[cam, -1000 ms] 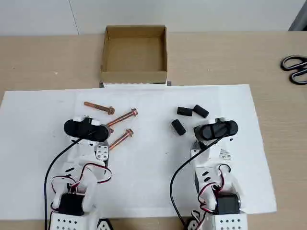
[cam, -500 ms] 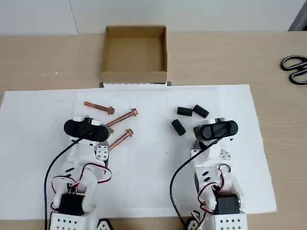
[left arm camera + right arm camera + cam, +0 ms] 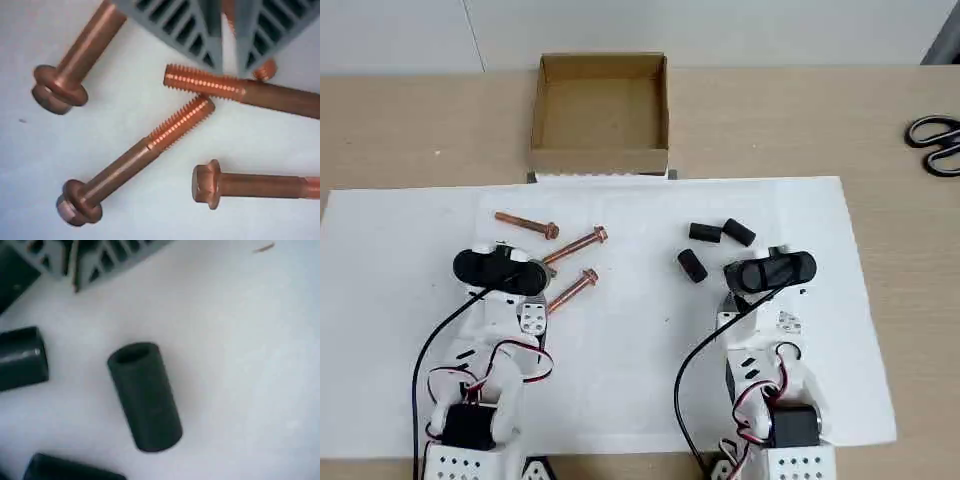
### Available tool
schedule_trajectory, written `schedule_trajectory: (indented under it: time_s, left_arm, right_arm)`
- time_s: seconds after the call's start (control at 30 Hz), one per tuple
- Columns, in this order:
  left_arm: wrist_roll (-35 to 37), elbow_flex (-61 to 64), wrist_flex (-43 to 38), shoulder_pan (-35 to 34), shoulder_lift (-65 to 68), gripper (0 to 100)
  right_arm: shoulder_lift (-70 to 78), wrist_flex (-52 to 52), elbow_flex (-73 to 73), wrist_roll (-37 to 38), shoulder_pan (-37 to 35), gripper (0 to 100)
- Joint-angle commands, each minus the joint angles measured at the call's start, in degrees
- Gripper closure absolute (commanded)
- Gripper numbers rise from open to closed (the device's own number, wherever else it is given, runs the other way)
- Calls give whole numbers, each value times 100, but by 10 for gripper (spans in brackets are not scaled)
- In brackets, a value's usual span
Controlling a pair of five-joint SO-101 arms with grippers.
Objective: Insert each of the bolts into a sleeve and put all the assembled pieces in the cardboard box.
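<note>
Several copper bolts (image 3: 574, 246) lie on the white paper (image 3: 620, 330) left of centre, and three black sleeves (image 3: 692, 265) lie right of centre. The open cardboard box (image 3: 602, 150) stands beyond the paper, with nothing in it. My left arm (image 3: 500, 270) hangs over the near ends of the bolts. Its gripper (image 3: 229, 45) is shut and holds nothing, just above several bolts (image 3: 135, 160). My right arm (image 3: 770, 270) hangs beside the sleeves. Its gripper (image 3: 75, 277) is also shut, with one sleeve (image 3: 145, 395) lying free close by and another sleeve (image 3: 22, 365) next to it.
Scissors (image 3: 935, 145) lie on the wooden table at the far right. The paper between the two arms is bare, as is the table around the box.
</note>
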Motion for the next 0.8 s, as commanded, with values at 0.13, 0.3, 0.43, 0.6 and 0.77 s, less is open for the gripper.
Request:
schedule_trajectory:
  time_s: [0.13, 0.3, 0.43, 0.6, 0.77]
  left_arm:
    - [-9, -40, 44, 26, -53, 993]
    - [-9, -40, 44, 26, -53, 993]
    - [-9, -40, 44, 26, -53, 993]
    - [-18, -40, 44, 26, -53, 993]
    - [-18, -40, 44, 26, -53, 993]
  right_arm:
    - [-92, 13, 88, -44, -4, 995]
    - [-92, 13, 88, -44, -119, 995]
    - [-92, 13, 88, -44, -127, 995]
    - [-92, 13, 88, -44, -127, 995]
    - [-92, 13, 88, -44, -127, 995]
